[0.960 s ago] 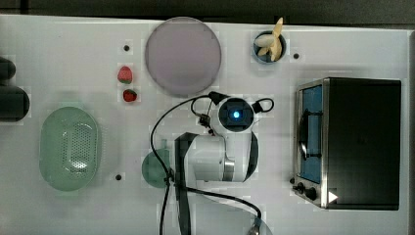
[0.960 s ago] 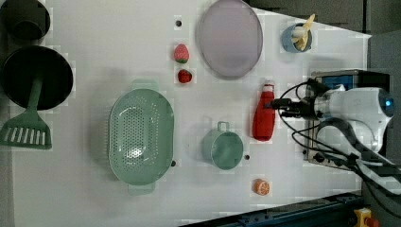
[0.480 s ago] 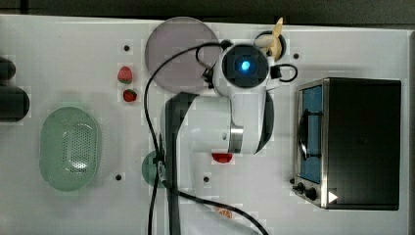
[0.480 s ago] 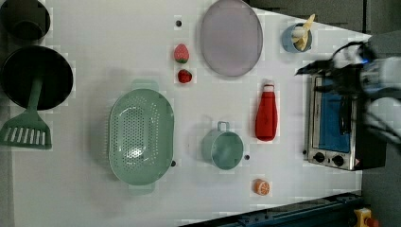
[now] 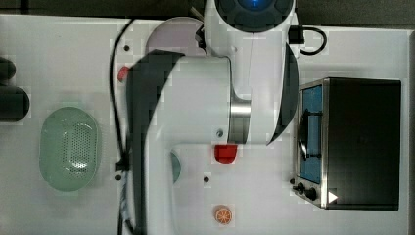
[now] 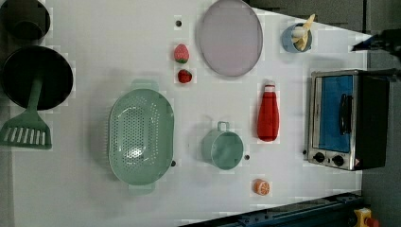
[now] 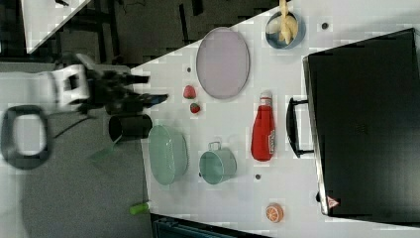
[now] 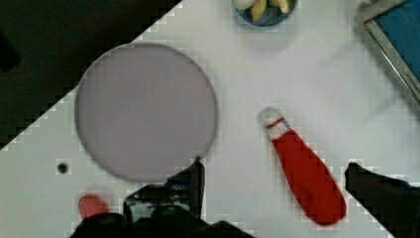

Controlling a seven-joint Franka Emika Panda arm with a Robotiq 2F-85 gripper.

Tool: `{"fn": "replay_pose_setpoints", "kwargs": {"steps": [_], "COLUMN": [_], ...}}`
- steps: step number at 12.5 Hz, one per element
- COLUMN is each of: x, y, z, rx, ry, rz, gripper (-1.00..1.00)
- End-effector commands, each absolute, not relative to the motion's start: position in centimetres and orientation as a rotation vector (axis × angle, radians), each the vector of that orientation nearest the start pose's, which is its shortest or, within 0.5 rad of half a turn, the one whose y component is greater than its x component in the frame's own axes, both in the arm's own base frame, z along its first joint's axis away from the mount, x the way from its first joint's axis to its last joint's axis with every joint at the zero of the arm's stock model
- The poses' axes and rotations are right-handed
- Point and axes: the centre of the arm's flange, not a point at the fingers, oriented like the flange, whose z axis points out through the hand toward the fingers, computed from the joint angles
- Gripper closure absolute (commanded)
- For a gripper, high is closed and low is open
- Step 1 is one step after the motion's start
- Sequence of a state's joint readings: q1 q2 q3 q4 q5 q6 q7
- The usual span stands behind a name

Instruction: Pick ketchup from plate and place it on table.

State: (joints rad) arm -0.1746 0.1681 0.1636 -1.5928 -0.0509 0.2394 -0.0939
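Ketchup (image 6: pixel 267 115) lying on table (image 6: pixel 94 56) beside plate (image 6: pixel 230 37); claw (image 8: pixel 272 183) released, spread wide above.

The top view looks straight down from close above the arm (image 5: pixel 195 122), which hides much of the tabletop (image 5: pixel 58 49). The left view and right view look down from farther off, sharing the plate (image 6: pixel 230 37) and toaster oven (image 6: pixel 347 120). The wrist view looks down at the plate from nearer.

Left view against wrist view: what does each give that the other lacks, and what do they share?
Left view adds: the green basket, the mug, the orange slice. Wrist view adds: the open gripper. Shared: the bare plate, and the ketchup lying on the table beside it, not touching it.
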Motion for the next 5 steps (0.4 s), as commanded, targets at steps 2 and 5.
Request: {"fn": "replay_pose_setpoints", "kwargs": {"steps": [2,5], "x": [61.0,60.2], "y": [-1.6,-1.8], "z": [57.9,59.3], "rx": [-2.933,-2.947], "ry": [1.176,1.189], "rz": [-0.008,0.062], "gripper": [-1.00,-1.00]}}
